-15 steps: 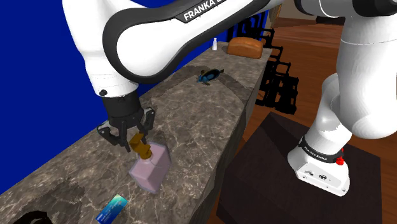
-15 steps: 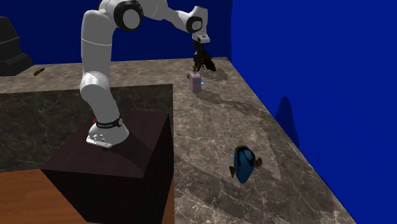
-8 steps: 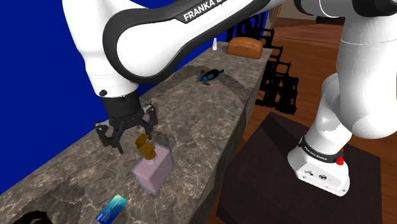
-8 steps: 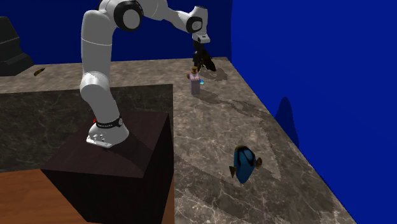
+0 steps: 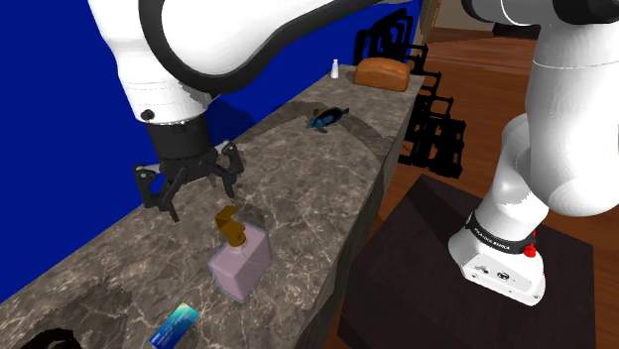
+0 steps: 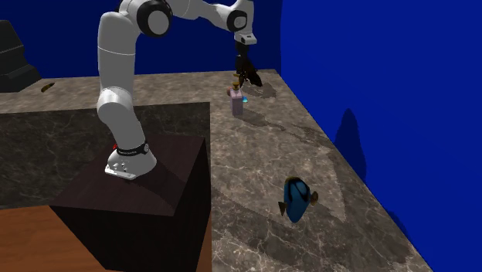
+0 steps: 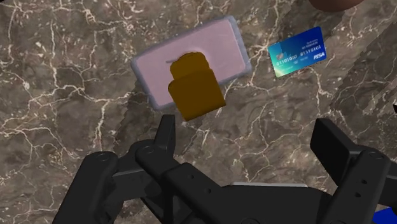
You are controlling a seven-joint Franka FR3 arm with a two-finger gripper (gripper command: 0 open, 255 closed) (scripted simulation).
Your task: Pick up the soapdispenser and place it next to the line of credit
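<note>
A pale pink soap dispenser [image 5: 240, 262] with a brown pump stands upright on the marble counter [image 5: 317, 178]. A blue credit card [image 5: 176, 323] lies flat a short way from it, toward the shoulder view's lower left. My gripper [image 5: 193, 198] hangs open above the dispenser, offset to the shoulder view's left, holding nothing. Looking down from the hand, the dispenser [image 7: 191, 63] and the card [image 7: 296, 53] lie side by side below my gripper [image 7: 248, 137], its fingers wide apart. From the second exterior view, my gripper [image 6: 247, 77] hovers just over the dispenser [image 6: 237, 102].
A blue fish figure [image 5: 325, 118] lies farther along the counter, with a bread loaf [image 5: 382, 72] and a small white bottle [image 5: 336, 69] at the far end. Dark chairs [image 5: 432, 119] stand past the counter's edge. A blue wall runs behind the counter. The dark stand [image 6: 139, 193] carries the arm.
The fingers went from shut on the dispenser's pump to wide open. The gripper then rose and drifted to the shoulder view's left, leaving the dispenser standing on the counter.
</note>
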